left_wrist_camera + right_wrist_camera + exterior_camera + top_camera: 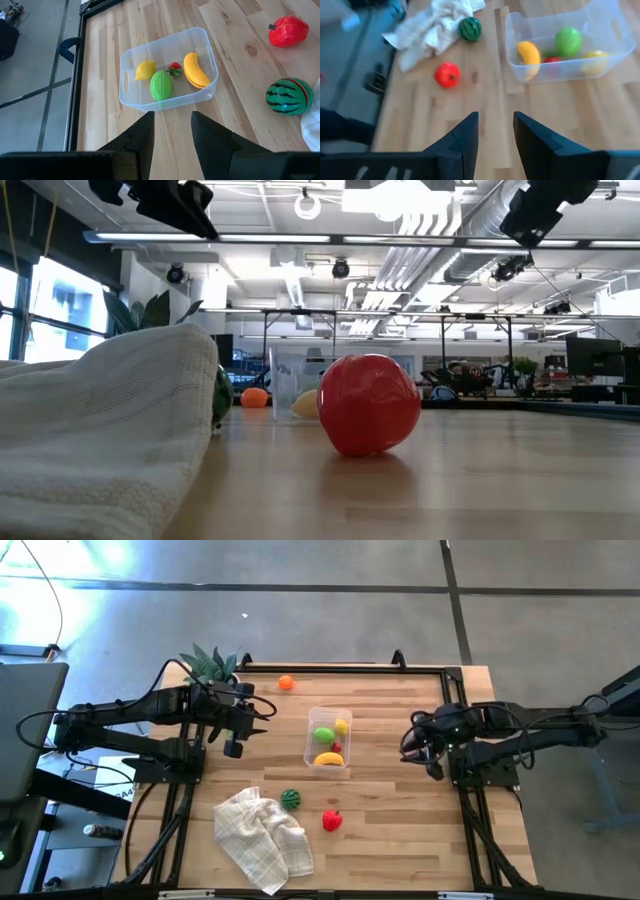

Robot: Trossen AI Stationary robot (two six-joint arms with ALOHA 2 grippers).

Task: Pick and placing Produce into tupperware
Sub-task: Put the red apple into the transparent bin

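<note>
A: Item one, contents of the small clear plastic rectangular tub: yellow banana, green lime-like piece, yellow lemon and a small red piece. What do you still have loose?

B: Item two, loose on the wooden table: orange ball near the far edge, striped green melon touching or just beside the white checked cloth, and a red pepper-like piece near the melon.

A: Item three, your pincers. The left gripper hangs just left of the tub, fingers parted a modest gap, nothing between them. The right gripper waits right of the tub; its fingers look empty, and the gap is modest too.

B: The orange ball lies nearest your left gripper, beyond it, toward the far edge. You should open wider before descending, centre the fingers on the ball, since a round toy will likely roll if nudged.
</note>
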